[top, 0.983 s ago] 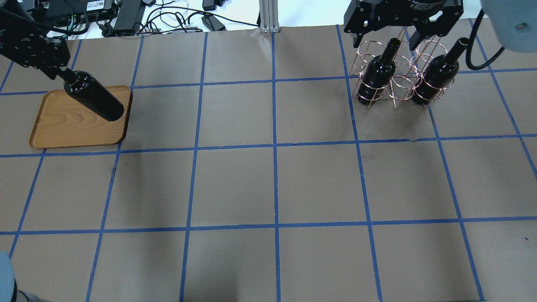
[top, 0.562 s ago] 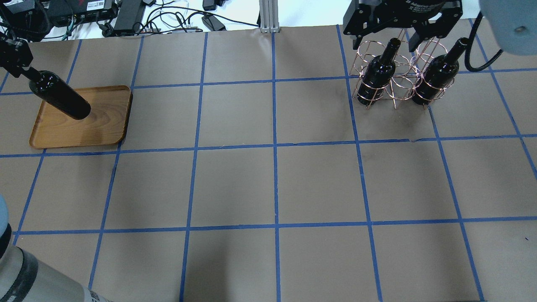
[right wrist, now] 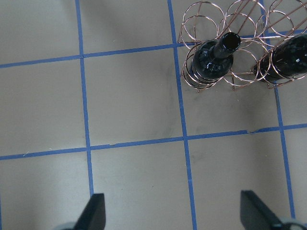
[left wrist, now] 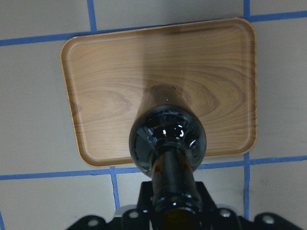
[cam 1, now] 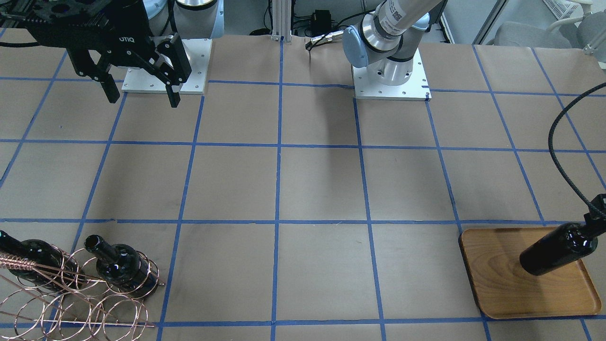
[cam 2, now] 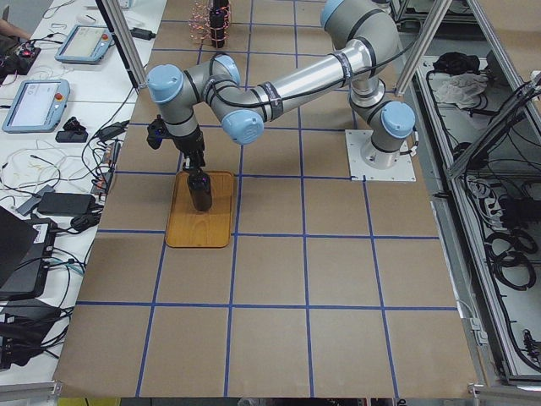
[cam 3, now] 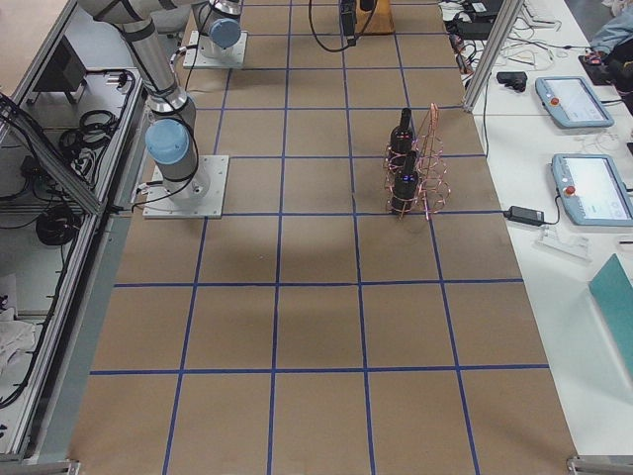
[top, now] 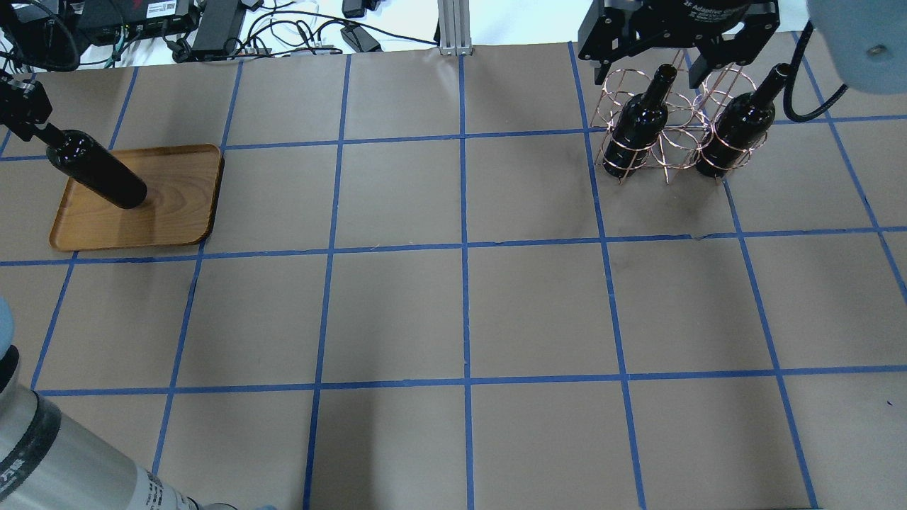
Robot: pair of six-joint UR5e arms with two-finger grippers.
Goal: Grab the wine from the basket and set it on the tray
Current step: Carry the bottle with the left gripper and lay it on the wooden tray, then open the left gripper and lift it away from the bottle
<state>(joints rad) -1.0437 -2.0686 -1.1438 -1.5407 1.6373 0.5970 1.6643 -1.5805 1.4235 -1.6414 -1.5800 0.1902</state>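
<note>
My left gripper (top: 25, 120) is shut on the neck of a near-black wine bottle (top: 98, 178), held upright over the left part of the wooden tray (top: 177, 205). Its base is on or just above the tray; I cannot tell which. The left wrist view looks down the bottle (left wrist: 168, 139) onto the tray (left wrist: 105, 91). The front view shows this bottle (cam 1: 556, 249) over the tray (cam 1: 502, 289). The copper wire basket (top: 673, 138) holds two more bottles (top: 636, 131) (top: 740, 127) at the far right. My right gripper (cam 1: 144, 99) is open and empty, high above the table near the basket (right wrist: 240, 19).
Cables and electronics (top: 212, 28) lie beyond the table's far edge, with an aluminium post (top: 453, 28) at its middle. The arm bases (cam 1: 165, 66) (cam 1: 390, 80) stand on the robot's side. A black cable (cam 1: 563, 156) hangs by the left wrist.
My left gripper has carried the bottle to the left and down, from above the tray's right part to its left part. The right gripper has hardly moved.
</note>
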